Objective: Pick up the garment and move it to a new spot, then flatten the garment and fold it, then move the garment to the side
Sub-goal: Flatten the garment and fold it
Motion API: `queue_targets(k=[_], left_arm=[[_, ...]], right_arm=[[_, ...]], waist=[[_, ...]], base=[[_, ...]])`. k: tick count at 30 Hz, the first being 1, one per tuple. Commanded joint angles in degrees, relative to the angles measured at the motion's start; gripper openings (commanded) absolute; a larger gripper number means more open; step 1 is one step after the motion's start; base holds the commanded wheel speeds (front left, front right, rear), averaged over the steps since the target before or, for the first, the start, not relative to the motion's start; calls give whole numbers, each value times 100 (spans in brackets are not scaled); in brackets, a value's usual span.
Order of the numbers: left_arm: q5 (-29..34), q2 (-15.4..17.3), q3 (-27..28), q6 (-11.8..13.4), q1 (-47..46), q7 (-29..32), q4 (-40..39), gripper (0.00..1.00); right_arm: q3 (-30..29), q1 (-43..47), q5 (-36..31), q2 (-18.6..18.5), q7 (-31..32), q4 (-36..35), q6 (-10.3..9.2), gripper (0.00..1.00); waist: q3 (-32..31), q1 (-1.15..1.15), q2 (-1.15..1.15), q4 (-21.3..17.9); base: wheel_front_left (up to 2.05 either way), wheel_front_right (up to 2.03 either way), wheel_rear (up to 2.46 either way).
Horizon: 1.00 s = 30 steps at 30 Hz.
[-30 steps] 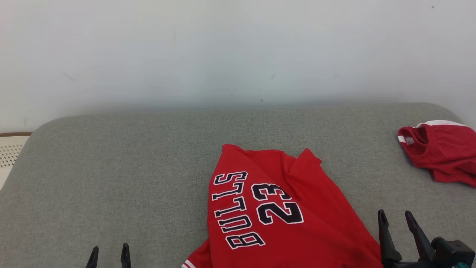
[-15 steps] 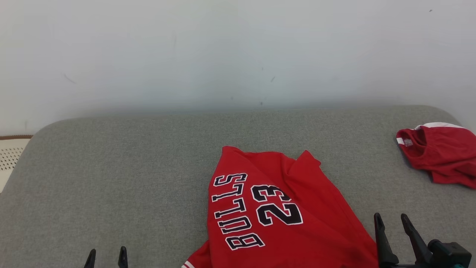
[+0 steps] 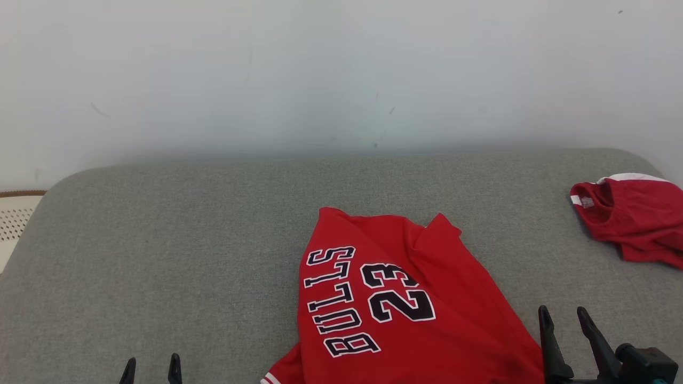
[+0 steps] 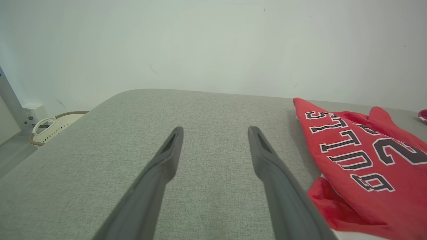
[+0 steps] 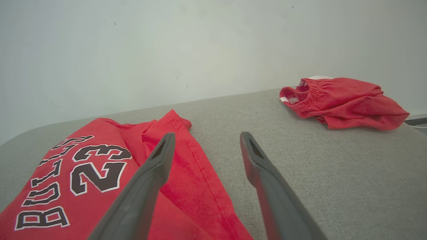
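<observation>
i read two things, both on the red garment [image 3: 459, 320]: the word "bulls" [image 3: 333, 301] in black block capitals edged in white, and the number "23" [image 3: 397, 292] in the same lettering just beside it. in my head view both run sideways, from near to far. in my left wrist view the word is whole and the number is partly hidden by the cloth's slope after the "2". the small tag [image 3: 587, 201] inside the red shorts [image 3: 640, 229] is too small to read.
</observation>
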Motion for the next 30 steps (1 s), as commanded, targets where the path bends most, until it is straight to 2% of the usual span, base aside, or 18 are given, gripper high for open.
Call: queue_targets(k=[1, 17, 23, 30], left_arm=[[45, 2, 28, 15, 32, -19, 11, 100], [-55, -33, 75, -33, 27, -19, 10, 100], [-290, -53, -92, -316, 74, -19, 190, 100], [-352, -48, -690, -725, 92, -9, 893, 100]], right_arm=[[0, 43, -16, -21, -12, -1, -2, 100], [-19, 44, -20, -13, 14, 32, -2, 100], [-51, 94, 96, -61, 236, 192, -2, 100], [-84, 120, 90, -154, 460, 612, -2, 100]], waist=[[5, 0, 0, 4], [12, 0, 0, -1], [11, 0, 0, 18], [73, 0, 0, 21]], base=[[0, 0, 0], [0, 0, 0], [0, 0, 0], [0, 0, 0]])
